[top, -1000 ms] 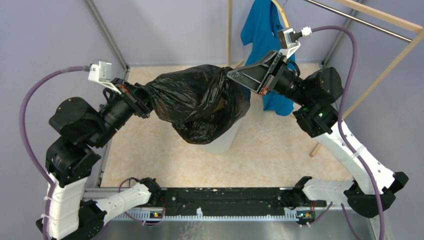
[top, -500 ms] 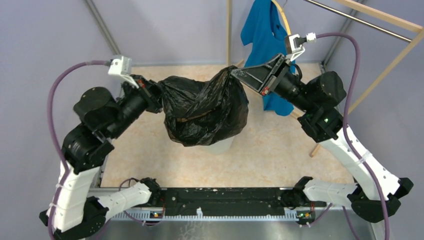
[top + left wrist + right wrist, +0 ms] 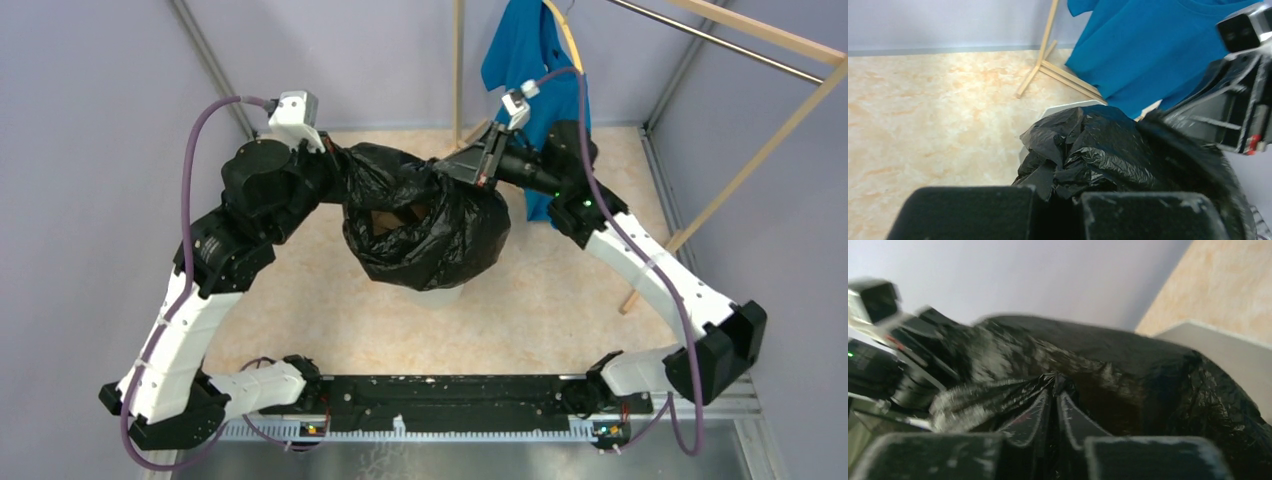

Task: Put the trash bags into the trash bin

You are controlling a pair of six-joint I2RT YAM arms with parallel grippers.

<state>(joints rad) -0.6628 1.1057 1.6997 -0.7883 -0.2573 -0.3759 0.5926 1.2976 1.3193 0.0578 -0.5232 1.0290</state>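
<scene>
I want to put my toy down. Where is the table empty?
Bare table lies in front, between the trash bin and the black rail at the arms' bases, and to the right, between the bin and the right arm. The back middle is crowded: the trash bag hangs over the bin, blue shirt behind.

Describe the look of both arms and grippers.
The left arm and right arm have white shells, black round joints and purple cables to white camera blocks. The left gripper and right gripper are matte black, scuffed.
</scene>
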